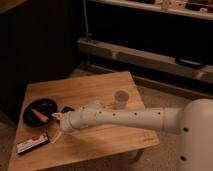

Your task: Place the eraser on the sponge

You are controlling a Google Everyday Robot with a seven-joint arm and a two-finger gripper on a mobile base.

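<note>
The eraser [32,144], a long flat block with a white face and a red stripe, lies near the front left corner of the wooden table [100,85]. My gripper [53,126] hovers just right of and above it, between the eraser and the black pan [40,111]. It is open with nothing in it. The sponge [66,109], a small dark-blue pad, peeks out just behind my wrist, right of the pan. My pale arm [125,118] crosses the table from the right.
An orange carrot [39,115] lies in the pan. A small grey round cup [120,96] stands behind my arm near the table's middle. Dark shelving [150,55] runs along the back. The table's front edge is close below my arm.
</note>
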